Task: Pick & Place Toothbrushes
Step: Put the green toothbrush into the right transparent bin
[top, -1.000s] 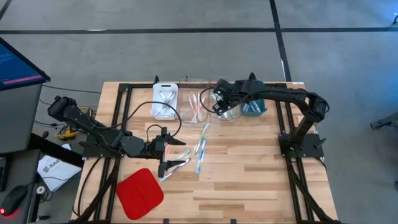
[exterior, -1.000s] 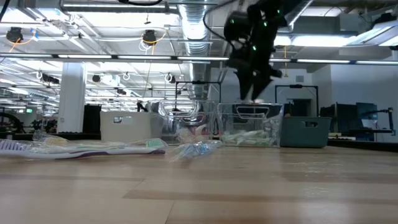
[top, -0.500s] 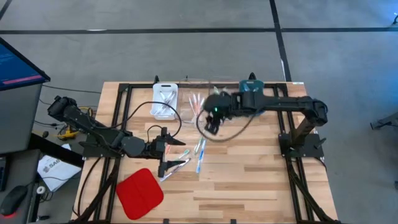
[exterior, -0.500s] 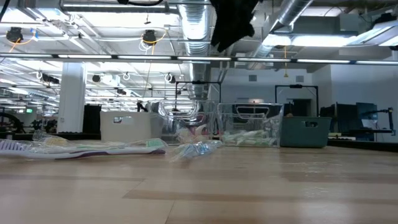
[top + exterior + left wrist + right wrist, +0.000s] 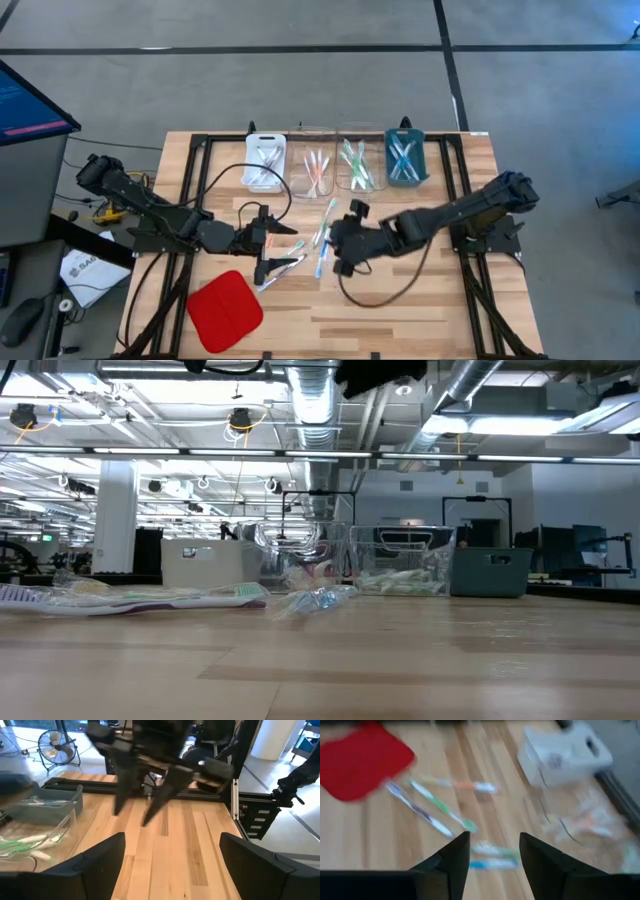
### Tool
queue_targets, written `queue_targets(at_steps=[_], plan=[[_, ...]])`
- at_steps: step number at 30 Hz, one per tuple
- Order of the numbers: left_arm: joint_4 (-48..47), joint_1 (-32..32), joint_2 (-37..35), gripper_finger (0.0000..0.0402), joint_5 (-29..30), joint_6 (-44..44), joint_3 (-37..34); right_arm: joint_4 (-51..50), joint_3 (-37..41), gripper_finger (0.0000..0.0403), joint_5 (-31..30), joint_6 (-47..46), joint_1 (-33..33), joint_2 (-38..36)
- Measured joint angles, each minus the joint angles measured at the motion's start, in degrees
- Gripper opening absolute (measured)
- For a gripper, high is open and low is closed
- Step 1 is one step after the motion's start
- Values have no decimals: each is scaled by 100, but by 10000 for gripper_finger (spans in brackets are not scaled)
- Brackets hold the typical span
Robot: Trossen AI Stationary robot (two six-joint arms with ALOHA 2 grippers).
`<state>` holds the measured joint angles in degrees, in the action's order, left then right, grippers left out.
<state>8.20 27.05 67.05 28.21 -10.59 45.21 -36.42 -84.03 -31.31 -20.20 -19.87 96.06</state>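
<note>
right gripper (image 5: 343,246) fingers parted and empty over loose toothbrushes (image 5: 322,234); left gripper (image 5: 268,246) spread wide, empty.

Big open industrial space. Grey concrete floor (image 5: 300,90) with dark lines (image 5: 448,60) crossing it. The ceiling is all exposed silver ducts (image 5: 310,400), pipes and strip lights (image 5: 560,425), with white columns (image 5: 116,510) further back. The worktop (image 5: 420,300) is pale wood planks in a black frame. A monitor (image 5: 30,105) sits off one side, and a fan (image 5: 55,747) stands behind.
</note>
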Motion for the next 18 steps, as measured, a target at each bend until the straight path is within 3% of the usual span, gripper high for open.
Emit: queue_targets(at_steps=[5, 12, 18], plan=[[28, -147, 263, 320, 1, -118, 2, 1897, 864, 168, -408, 517, -265, -479], [-160, -280, 1073, 320, -41, -781, 2, 4977, 2095, 173, -215, 1327, -438, -1244], [-957, -64, 1547, 303, 74, -1917, -171, 6356, 2794, 171, -158, 1951, -864, -1607]])
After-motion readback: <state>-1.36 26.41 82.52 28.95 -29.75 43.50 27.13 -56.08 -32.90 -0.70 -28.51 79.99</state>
